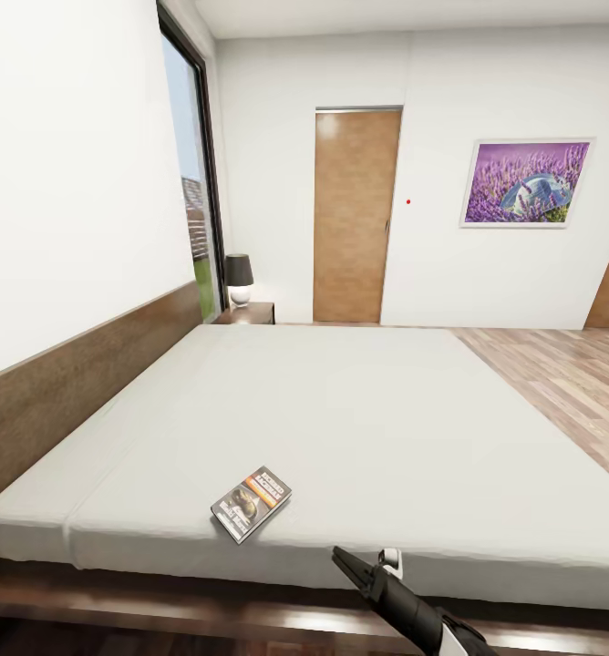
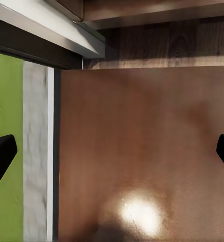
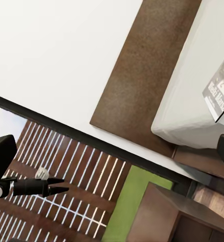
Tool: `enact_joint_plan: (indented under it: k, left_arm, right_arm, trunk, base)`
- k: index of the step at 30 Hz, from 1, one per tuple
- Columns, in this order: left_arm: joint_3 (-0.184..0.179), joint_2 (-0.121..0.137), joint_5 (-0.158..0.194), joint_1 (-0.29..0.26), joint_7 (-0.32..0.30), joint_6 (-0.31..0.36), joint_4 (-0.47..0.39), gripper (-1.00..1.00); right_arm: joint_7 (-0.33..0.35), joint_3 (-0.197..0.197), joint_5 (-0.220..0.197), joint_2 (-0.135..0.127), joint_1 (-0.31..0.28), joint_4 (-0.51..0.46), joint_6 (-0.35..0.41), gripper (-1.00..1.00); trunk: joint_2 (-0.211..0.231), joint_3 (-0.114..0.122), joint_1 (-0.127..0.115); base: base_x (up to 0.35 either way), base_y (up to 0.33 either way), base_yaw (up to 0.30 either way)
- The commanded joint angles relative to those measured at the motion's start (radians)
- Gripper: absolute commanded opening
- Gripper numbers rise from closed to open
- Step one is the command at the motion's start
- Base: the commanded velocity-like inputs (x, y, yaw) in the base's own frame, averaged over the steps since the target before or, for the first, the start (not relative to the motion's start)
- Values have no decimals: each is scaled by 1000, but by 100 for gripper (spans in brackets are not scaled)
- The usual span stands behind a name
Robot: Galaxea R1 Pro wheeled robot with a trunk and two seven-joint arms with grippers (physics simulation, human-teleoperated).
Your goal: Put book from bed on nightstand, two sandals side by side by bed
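The book [image 1: 252, 502] lies flat on the bed [image 1: 359, 428], in the lower centre of the head view, close to the near edge of the mattress and turned a little at an angle. Its cover faces up, so the orange band and the white letters can be read. In the right wrist view a corner of the book [image 3: 220, 91] appears at the right edge of the frame, on the white mattress.

The right gripper [image 1: 370, 571] shows at the bottom of the head view, just below the mattress edge and to the right of the book, not touching it. I judge that it is held there to approach the book. In the right wrist view its fingertips [image 3: 1, 156] stand at the two sides of the frame, spread wide with nothing between them.

The left gripper [image 2: 112, 151] is also spread, its tips at the far left and right of its frame, above a glossy reddish-brown wood surface; I cannot tell what this surface is.

The nightstand [image 1: 246, 314] stands in the upper left part of the head view, beyond the far end of the bed, with a lamp [image 1: 239, 278] on it. Reaching it means passing around the bed.
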Motion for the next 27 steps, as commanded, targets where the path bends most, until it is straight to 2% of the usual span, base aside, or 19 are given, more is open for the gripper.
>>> enact_joint_plan:
  k: [1,27]
  left_arm:
    - [-6,0,11,-7,7,4,-2,100]
    - [-6,0,11,-7,7,4,-2,100]
  right_arm:
    - [2,-4,3,1,-1,-1,12,100]
    - [3,-3,1,3,0,2,4,100]
  trunk:
    - [0,-1,0]
    - [0,-1,0]
  base:
    - [0,0,0]
    - [0,0,0]
